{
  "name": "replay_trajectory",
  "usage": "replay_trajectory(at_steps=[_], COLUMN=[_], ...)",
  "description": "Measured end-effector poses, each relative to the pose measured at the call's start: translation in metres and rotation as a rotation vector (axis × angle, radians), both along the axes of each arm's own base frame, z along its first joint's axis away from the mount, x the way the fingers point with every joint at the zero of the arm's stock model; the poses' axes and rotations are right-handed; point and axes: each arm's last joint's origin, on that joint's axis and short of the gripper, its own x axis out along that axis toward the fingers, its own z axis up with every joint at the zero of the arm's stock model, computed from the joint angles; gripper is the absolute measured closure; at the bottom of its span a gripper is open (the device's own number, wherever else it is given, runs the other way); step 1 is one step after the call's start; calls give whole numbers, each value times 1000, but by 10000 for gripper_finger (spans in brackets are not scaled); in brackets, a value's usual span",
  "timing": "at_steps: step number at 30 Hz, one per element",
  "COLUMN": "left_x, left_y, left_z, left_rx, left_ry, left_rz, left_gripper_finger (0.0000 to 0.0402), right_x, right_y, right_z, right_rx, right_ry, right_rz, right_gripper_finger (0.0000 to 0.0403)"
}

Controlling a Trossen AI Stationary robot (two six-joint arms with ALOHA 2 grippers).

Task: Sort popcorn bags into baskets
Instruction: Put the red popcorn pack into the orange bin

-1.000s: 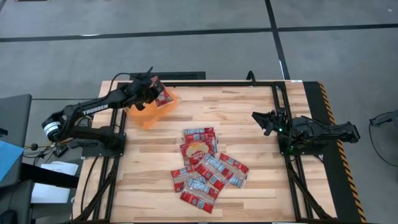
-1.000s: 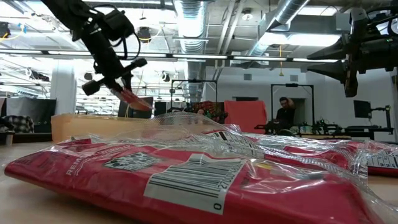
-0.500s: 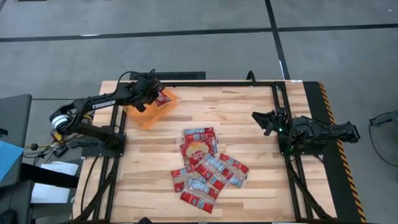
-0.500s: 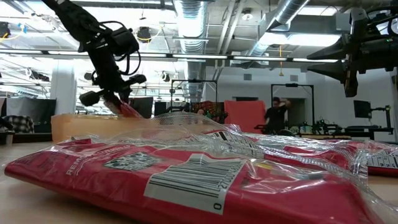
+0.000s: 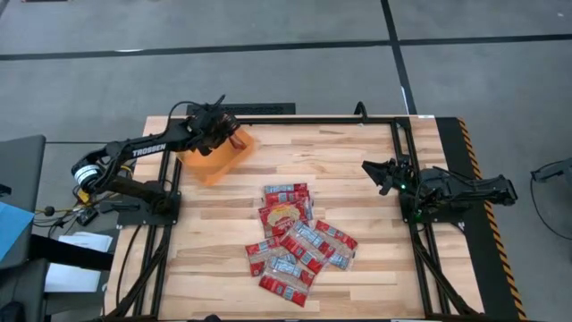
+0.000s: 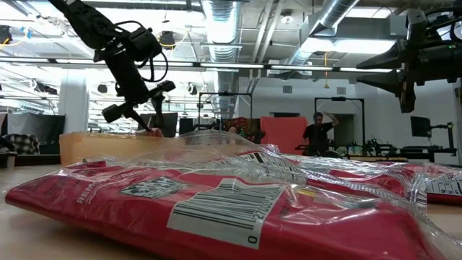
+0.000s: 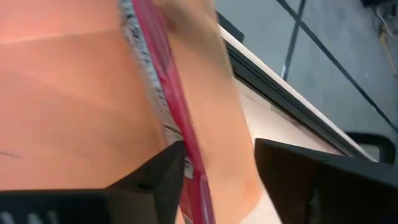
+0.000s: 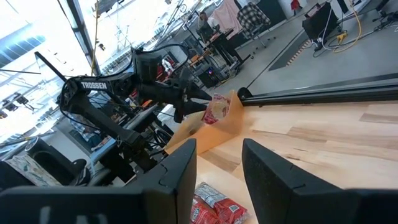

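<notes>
Red packets, orange basket

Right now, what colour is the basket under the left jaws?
Orange. The basket shows best in the high view, at the table's far left corner.

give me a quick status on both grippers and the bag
Left gripper open over basket, bag slipping out between its fingers. Right gripper open, parked at table's right edge. Pile of bags mid-table, nothing in the way.
</notes>
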Motion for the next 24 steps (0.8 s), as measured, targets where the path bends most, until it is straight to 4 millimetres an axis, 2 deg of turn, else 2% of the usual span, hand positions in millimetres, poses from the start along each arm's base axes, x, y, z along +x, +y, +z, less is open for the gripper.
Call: replay_trajectory(at_steps=[4, 7, 12, 15, 17, 20, 24], left_x=[-3, -6, -13, -16, -13, -1, 25], left_y=[1, 0, -4, -9, -14, -27, -63], left_z=[3, 9, 22, 32, 37, 41, 42], left_rx=[-11, -8, 33, 78, 117, 176, 288], left_ry=[-13, -44, -75, -90, -97, -111, -101], left_rz=[-67, -92, -133, -218, -344, -628, -996], left_gripper_finger=[178, 163, 160, 166, 170, 175, 171], right_x=[0, 0, 0, 0, 0, 0, 0], right_y=[0, 0, 0, 0, 0, 0, 0], right_z=[0, 0, 0, 0, 0, -1, -2], right_rx=[0, 0, 0, -1, -6, -8, -8], right_ry=[0, 0, 1, 1, 6, 18, 21], right_rz=[0, 0, 0, 0, 0, 0, 0], right_gripper_finger=[242, 241, 247, 250, 250, 247, 239])
